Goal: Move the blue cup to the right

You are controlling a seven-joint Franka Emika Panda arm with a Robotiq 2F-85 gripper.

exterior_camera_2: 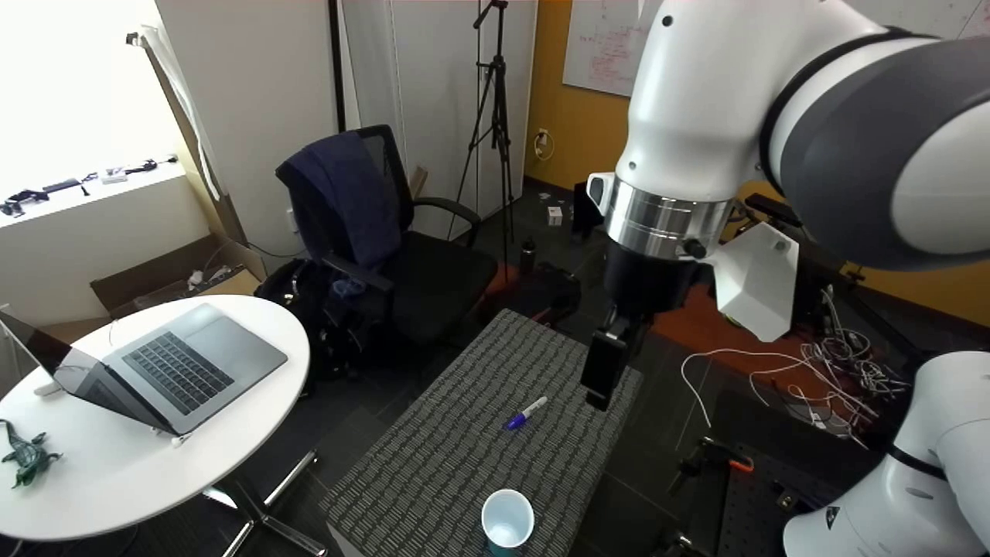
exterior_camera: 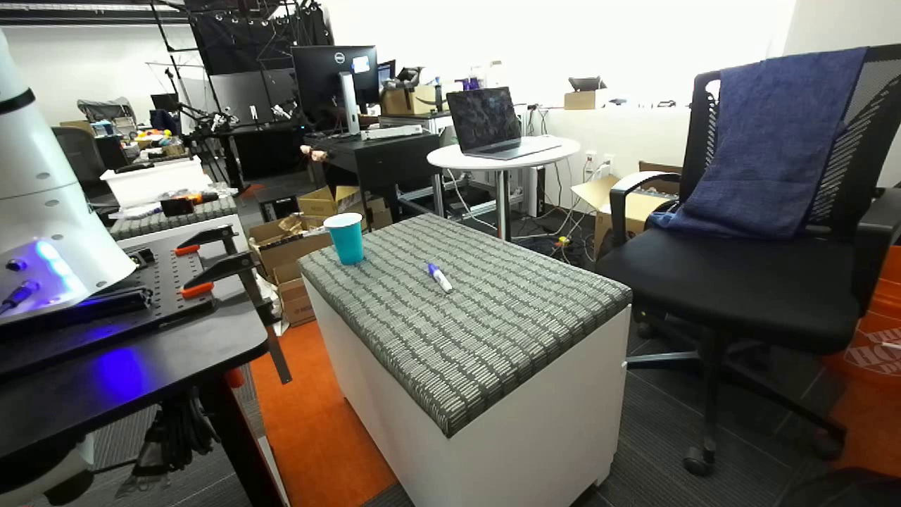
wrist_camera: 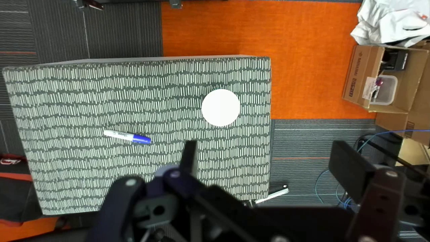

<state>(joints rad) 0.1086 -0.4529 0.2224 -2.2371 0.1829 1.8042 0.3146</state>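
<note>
Cluttered office around a white bench (exterior_camera: 468, 338) with grey-patterned top; gripper (wrist_camera: 264, 153) hangs above, fingers spread wide in the wrist view. Blue cup (exterior_camera: 347, 243) stands upright at the bench's far left in an exterior view, marker (exterior_camera: 440, 279) lying apart to its right.

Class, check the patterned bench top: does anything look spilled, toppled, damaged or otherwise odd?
Nothing stands out. The cup stands upright on the bench, the marker lies capped and apart from it, and no spill or damage shows.
</note>
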